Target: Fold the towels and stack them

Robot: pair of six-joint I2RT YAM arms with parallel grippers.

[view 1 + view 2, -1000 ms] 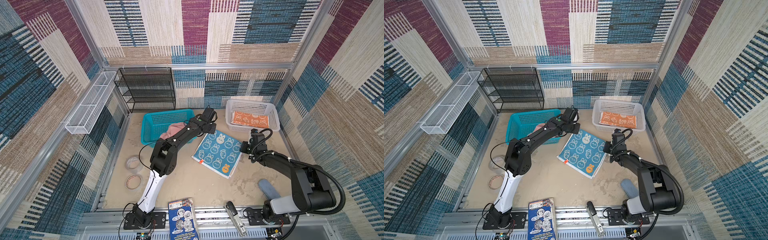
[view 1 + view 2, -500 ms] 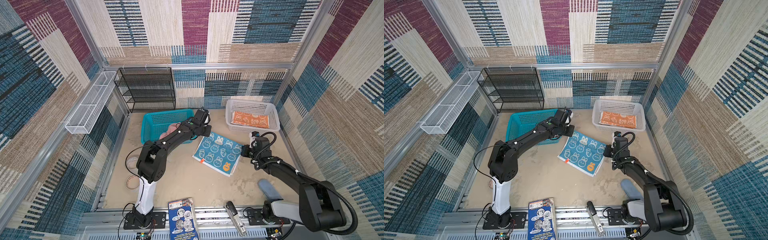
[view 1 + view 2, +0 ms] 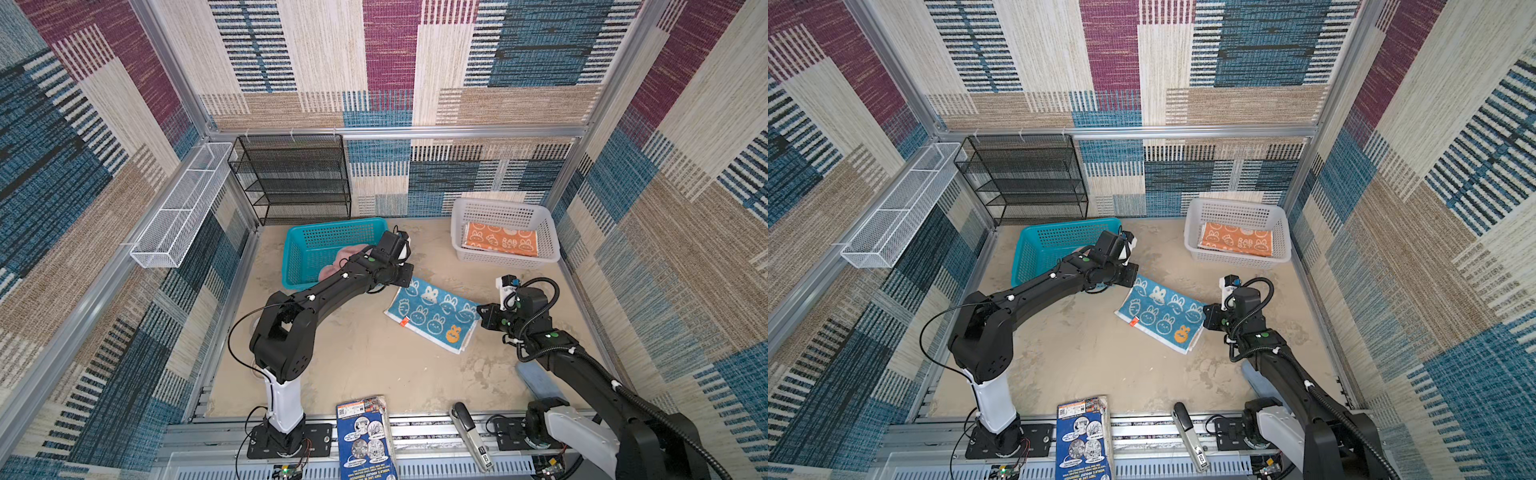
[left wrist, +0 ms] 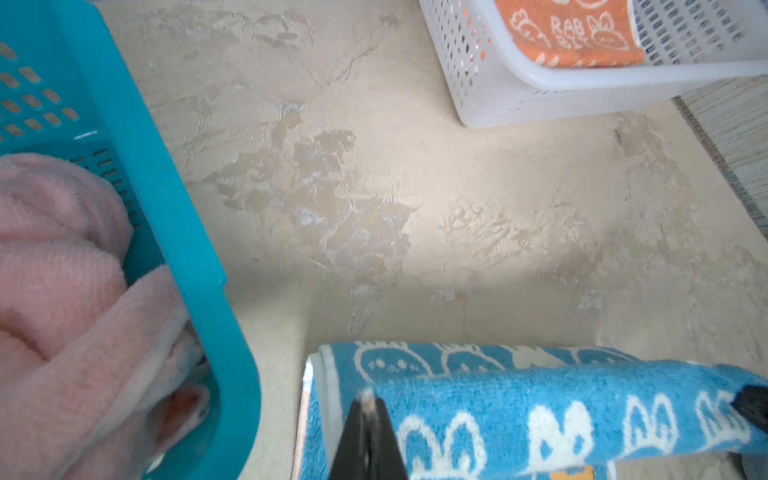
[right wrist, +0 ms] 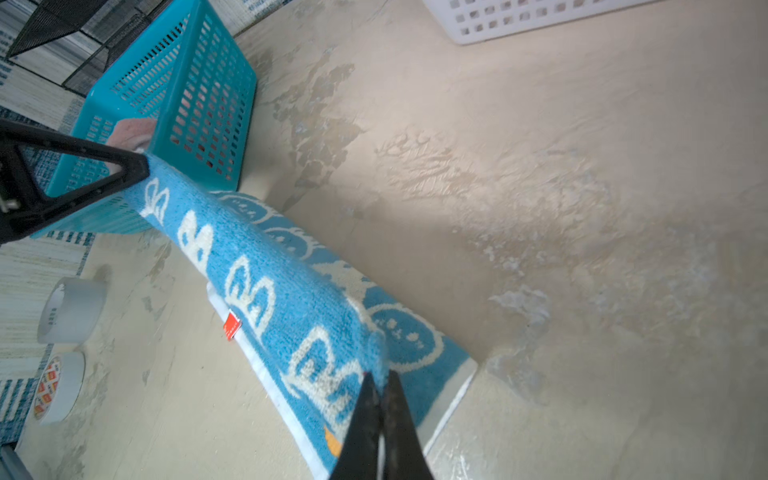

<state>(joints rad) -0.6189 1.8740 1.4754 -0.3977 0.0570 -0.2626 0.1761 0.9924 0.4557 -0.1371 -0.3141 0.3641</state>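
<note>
The blue rabbit-print towel lies mid-floor, its far edge lifted and stretched taut between both grippers. My left gripper is shut on one corner of that edge, beside the teal basket. My right gripper is shut on the other corner. The rest of the towel rests flat beneath. A folded orange towel lies in the white basket. A crumpled pink towel sits in the teal basket.
A black mesh rack stands at the back and a white wire shelf hangs on the left wall. Two tape rolls lie left of the towel. A blue box, a stapler-like tool and a blue pad lie at the front.
Both grippers have drawn the blue towel's far edge up and toward the front, so the flat, spread towel now shows somewhat less of its depth. Both arms pulled back with it.
</note>
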